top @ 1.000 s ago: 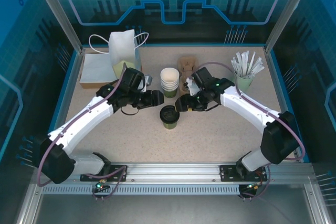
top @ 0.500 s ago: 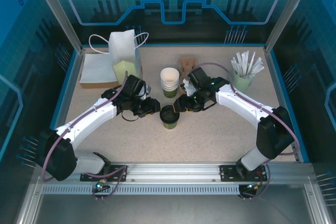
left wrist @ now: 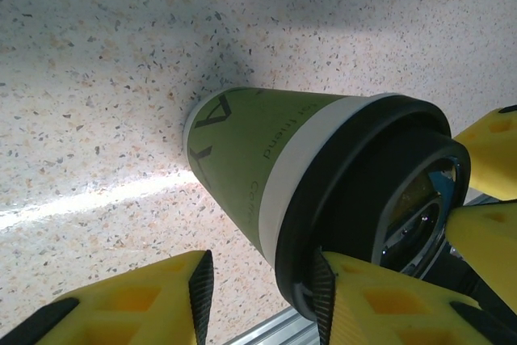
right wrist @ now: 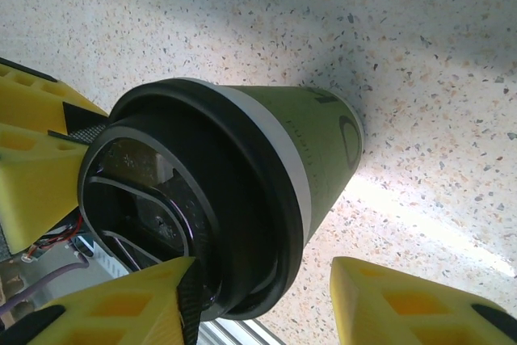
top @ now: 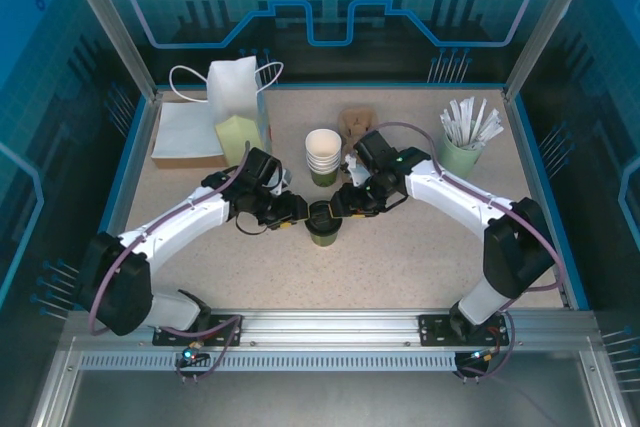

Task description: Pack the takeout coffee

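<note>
- On the speckled desk [top: 420, 247], the black-lidded green paper cup [top: 323, 221] stands between my hands.
- My left hand [top: 300, 211] and right hand [top: 341, 204] are half-open, gripping nothing.

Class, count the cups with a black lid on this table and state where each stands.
1. The lidded cup stands mid-table, between the left tool and the right tool. The stacked cups behind it have no lids. The paper bag might hide more.

Yellow fingers [left wrist: 121, 305] partly past the bottom edge
</note>
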Robot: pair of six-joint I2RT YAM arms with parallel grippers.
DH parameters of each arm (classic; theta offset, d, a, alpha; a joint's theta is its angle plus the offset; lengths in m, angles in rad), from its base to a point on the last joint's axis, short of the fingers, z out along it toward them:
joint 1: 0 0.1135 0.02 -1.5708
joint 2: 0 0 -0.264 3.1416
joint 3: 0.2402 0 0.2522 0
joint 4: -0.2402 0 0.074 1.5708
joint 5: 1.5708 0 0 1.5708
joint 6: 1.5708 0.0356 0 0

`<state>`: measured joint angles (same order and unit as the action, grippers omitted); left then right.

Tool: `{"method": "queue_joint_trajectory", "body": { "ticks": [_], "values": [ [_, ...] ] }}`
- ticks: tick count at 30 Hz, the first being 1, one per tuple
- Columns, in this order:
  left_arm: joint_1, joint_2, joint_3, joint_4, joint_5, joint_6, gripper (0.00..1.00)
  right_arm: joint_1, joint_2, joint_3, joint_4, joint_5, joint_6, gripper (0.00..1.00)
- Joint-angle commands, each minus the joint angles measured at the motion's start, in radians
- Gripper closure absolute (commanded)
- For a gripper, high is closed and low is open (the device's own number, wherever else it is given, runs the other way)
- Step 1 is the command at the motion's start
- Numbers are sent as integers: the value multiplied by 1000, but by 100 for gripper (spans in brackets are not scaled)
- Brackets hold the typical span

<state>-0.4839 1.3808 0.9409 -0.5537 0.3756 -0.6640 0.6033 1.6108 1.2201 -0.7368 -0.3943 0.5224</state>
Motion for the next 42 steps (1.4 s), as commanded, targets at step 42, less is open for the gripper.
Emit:
{"method": "queue_joint_trajectory", "body": {
  "ticks": [42],
  "values": [
    [9, 18, -81, 17, -22, 10, 64, 29, 73, 37, -176, 104, -82, 63]
  ]
}}
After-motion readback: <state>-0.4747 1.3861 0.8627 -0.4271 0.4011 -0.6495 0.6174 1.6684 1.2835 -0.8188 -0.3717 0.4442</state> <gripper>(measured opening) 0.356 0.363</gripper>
